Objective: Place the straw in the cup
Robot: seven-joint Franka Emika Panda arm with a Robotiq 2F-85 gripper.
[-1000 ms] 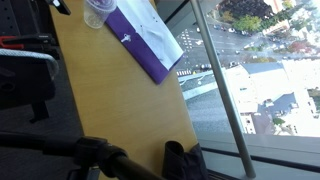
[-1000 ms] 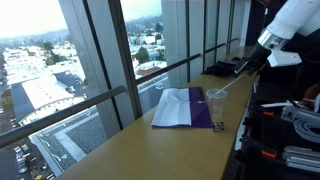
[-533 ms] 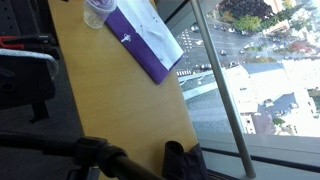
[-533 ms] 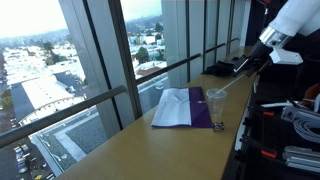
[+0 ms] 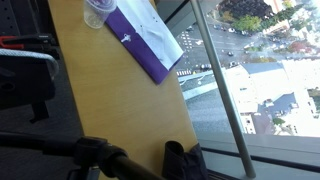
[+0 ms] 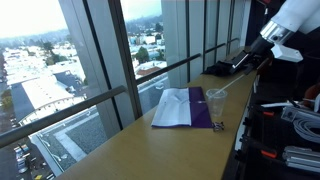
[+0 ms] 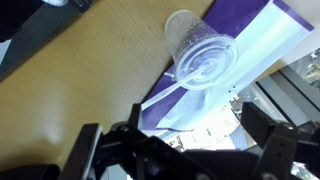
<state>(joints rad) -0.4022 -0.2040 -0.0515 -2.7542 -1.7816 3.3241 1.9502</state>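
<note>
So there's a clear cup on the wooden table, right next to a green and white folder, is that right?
Not quite. The folder is purple and white, not green and white; that shows plainly in an exterior view and in the wrist view too. The rest holds: the clear cup stands on the wooden table right beside it.

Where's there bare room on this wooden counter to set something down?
The widest free patch is the bare wooden counter running from the purple-and-white folder toward the near end. A narrower strip lies between the folder and the edge away from the window. It is crowded at the far end, where the small clear plastic cup stands beside the folder.
</note>
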